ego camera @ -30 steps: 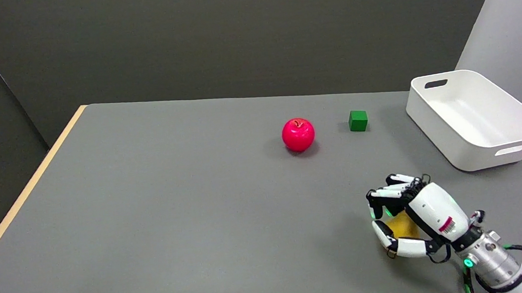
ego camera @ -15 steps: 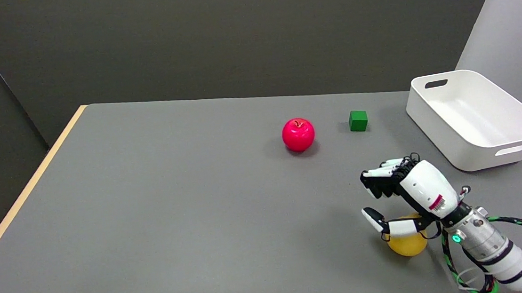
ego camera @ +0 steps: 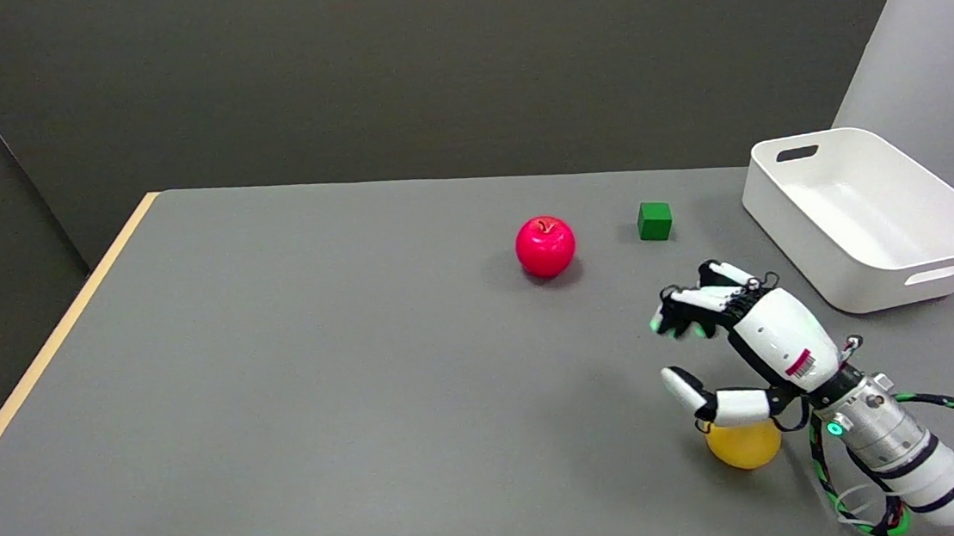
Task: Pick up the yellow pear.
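Your right hand (ego camera: 739, 349) hangs above the table (ego camera: 278, 363) with fingers spread, gripping nothing. In the head view, the yellow pear (ego camera: 744, 443) sits on the table just below the thumb, toward the near edge, partly hidden by it; contact is unclear.

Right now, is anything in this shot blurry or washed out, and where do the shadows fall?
Head view: mostly sharp, with slight motion blur on the right hand's fingertips. Light is soft and even; the red apple shows only a small highlight and a faint shadow at its base. The white bin is bright but not blown out. The hand partly hides the yellow pear.
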`<state>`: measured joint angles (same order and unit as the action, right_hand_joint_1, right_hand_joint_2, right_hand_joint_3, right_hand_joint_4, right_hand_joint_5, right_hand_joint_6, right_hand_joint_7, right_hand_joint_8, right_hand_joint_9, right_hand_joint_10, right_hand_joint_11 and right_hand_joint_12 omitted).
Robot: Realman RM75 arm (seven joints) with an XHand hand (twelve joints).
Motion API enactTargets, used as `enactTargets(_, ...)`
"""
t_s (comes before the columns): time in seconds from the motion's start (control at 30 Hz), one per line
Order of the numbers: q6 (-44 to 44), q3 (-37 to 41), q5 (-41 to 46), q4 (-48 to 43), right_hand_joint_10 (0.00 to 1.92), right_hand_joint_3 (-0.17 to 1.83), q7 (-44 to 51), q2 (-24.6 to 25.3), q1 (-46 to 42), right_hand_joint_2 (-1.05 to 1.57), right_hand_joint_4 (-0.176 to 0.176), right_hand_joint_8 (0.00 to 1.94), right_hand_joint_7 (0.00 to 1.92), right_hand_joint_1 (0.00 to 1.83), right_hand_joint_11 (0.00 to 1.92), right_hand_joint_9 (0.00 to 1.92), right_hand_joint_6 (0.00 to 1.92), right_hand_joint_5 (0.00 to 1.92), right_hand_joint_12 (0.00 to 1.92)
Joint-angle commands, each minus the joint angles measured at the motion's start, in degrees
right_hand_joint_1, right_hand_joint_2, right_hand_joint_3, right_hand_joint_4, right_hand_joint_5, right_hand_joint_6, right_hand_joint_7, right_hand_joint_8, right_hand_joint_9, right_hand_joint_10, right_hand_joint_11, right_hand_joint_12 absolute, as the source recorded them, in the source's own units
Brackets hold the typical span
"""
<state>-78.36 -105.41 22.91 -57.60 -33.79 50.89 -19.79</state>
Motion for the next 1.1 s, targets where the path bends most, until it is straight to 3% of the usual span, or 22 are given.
enactTargets(0.03, -5.2, 0.0, 8.2, -0.3, 1.21, 0.91, 0.2, 0.4, -8.0, 0.69, 0.077, 0.74, 0.62, 0.33, 0.48, 0.6, 0.69, 0.37, 1.92)
enactTargets(0.4, -7.4, 0.0, 11.7, -1.1, 1.06, 0.94, 0.2, 1.0, -12.8, 0.65, 0.069, 0.65, 0.55, 0.29, 0.58, 0.53, 0.63, 0.33, 1.87)
enactTargets(0.47, -7.1, -0.2, 12.3, -0.5, 1.11, 0.85, -0.1, 1.1, -13.0, 0.69, 0.066, 0.63, 0.55, 0.28, 0.58, 0.5, 0.61, 0.34, 1.84)
enactTargets(0.63, -4.2, -0.5, 12.8, 0.8, 1.12, 0.84, -0.9, 1.2, -12.1, 0.68, 0.066, 0.63, 0.54, 0.25, 0.59, 0.49, 0.61, 0.33, 1.76)
enactTargets(0.83, -2.2, -1.3, 12.0, 10.0, 1.04, 0.84, -27.5, 2.1, -6.9, 0.66, 0.044, 0.54, 0.5, 0.18, 0.42, 0.43, 0.59, 0.33, 1.6)
enactTargets(0.97, -5.9, -1.1, 11.9, 15.8, 0.89, 0.82, -37.3, 3.1, -4.5, 0.65, -0.005, 0.43, 0.39, 0.13, 0.3, 0.3, 0.5, 0.28, 1.46)
enactTargets(1.1, -6.1, -0.8, 12.0, 16.5, 0.87, 0.8, -45.1, 3.0, -4.5, 0.66, -0.037, 0.41, 0.34, 0.12, 0.26, 0.25, 0.47, 0.26, 1.44)
